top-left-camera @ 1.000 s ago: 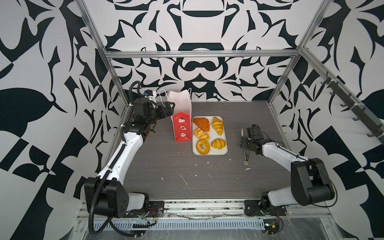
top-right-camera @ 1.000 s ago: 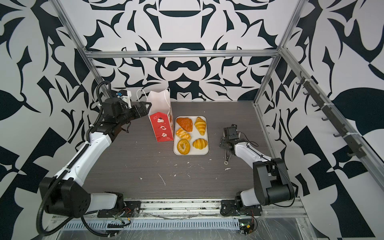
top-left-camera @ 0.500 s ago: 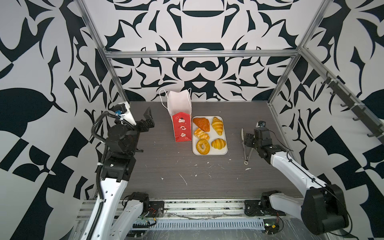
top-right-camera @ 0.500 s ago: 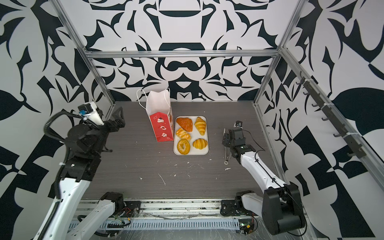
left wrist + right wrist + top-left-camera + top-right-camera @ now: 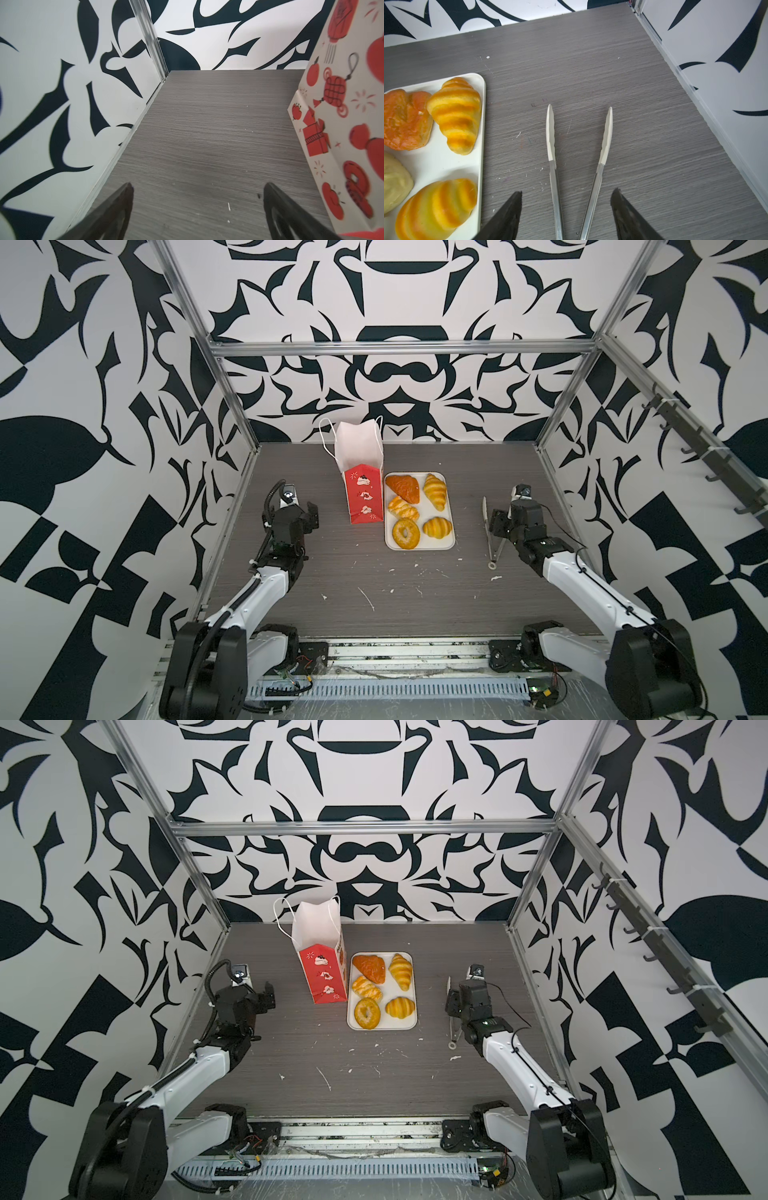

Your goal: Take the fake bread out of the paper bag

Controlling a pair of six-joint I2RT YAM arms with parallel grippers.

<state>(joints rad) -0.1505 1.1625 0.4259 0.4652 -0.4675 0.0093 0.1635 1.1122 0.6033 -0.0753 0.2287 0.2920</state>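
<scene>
Top views both put the left gripper (image 5: 309, 511) low over the grey table (image 5: 374, 580) near the left wall, well apart from the paper bag (image 5: 364, 499). Left wrist view confirms: left gripper (image 5: 198, 187) fingers spread wide, nothing between them, bare tabletop beneath, the printed side of the bag (image 5: 342, 124) just beside. The bag stands upright toward the back of the table, red narrow face to the camera, mouth open, white lining and white cord handles showing; its bottom is hidden, so any contents cannot be told. Touching or nearly touching the bag's right side lies a flat white tray (image 5: 436, 544). All five pieces of fake bread sit on it: browner triangular pastry (image 5: 402, 488) back left, yellow croissant (image 5: 435, 490) back right, twisted piece (image 5: 402, 507) mid left, ring bagel (image 5: 405, 533) front left, second croissant (image 5: 436, 527) front right. Right of the tray, apart from it, metal tongs (image 5: 494, 539) with white tips lie on the table, tips pointing away from the robot. The right gripper (image 5: 498, 524) sits over their handle half. Right wrist view: right gripper (image 5: 566, 192) fingers part-spread, straddling both arms of the tongs (image 5: 550, 133), a gap visible on either side, no contact seen. White crumbs are scattered over the front of the table.
</scene>
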